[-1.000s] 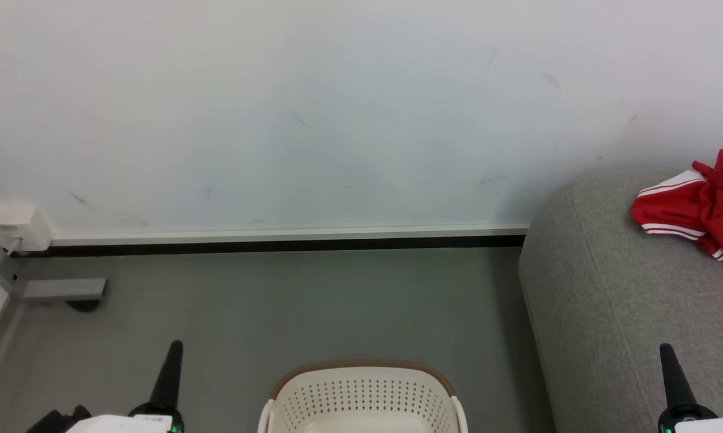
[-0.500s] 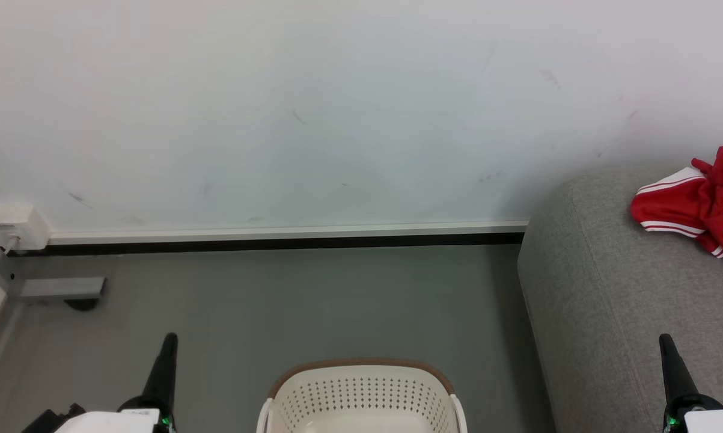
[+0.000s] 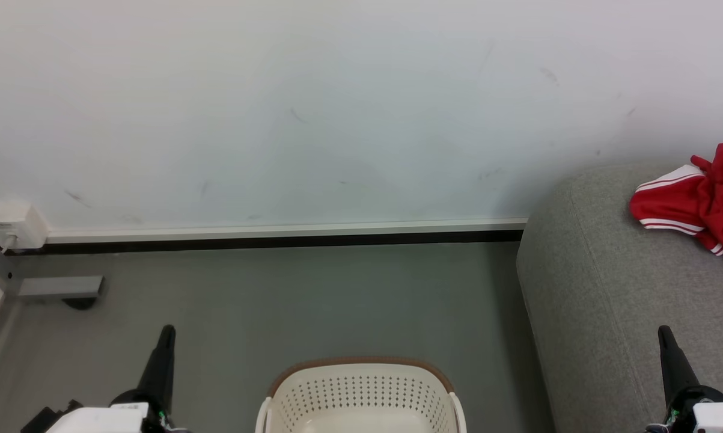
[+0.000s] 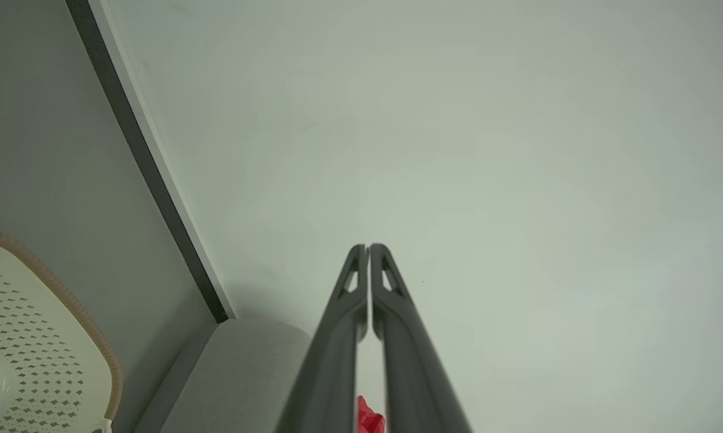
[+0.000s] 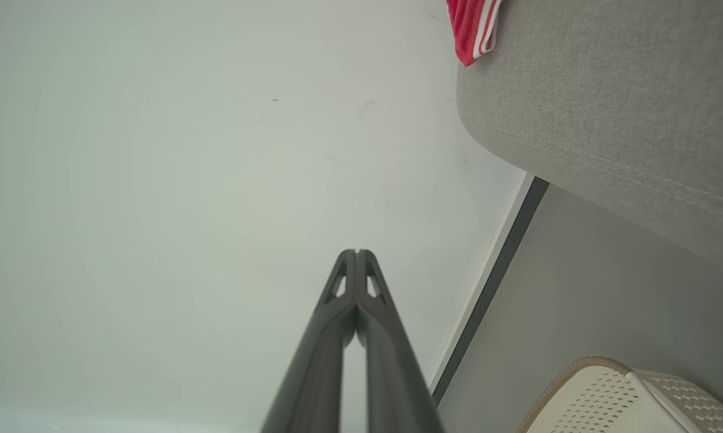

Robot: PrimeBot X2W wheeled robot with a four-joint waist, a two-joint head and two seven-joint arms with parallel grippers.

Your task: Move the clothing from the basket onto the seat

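Observation:
Red clothing (image 3: 698, 207) with white stripe trim lies bunched on the grey seat (image 3: 613, 288) at the right; a corner of the clothing (image 5: 472, 27) also shows in the right wrist view. The cream perforated basket (image 3: 361, 394) with a brown rim stands on the floor at the bottom centre, and what shows of its inside looks bare. My left gripper (image 3: 167, 332) is shut and holds nothing, left of the basket. My right gripper (image 3: 663, 331) is shut and holds nothing, over the seat's front. Both point toward the wall, fingers pressed together (image 4: 367, 248) (image 5: 356, 252).
A white wall with a dark baseboard (image 3: 277, 242) runs behind. A white socket box (image 3: 9, 225) and a grey bracket (image 3: 61, 287) sit at the far left. Grey floor lies between the basket and the wall.
Both grippers have risen slightly in the head view. The scene has shifted a little, as from a camera move. Clothing and basket lie as before.

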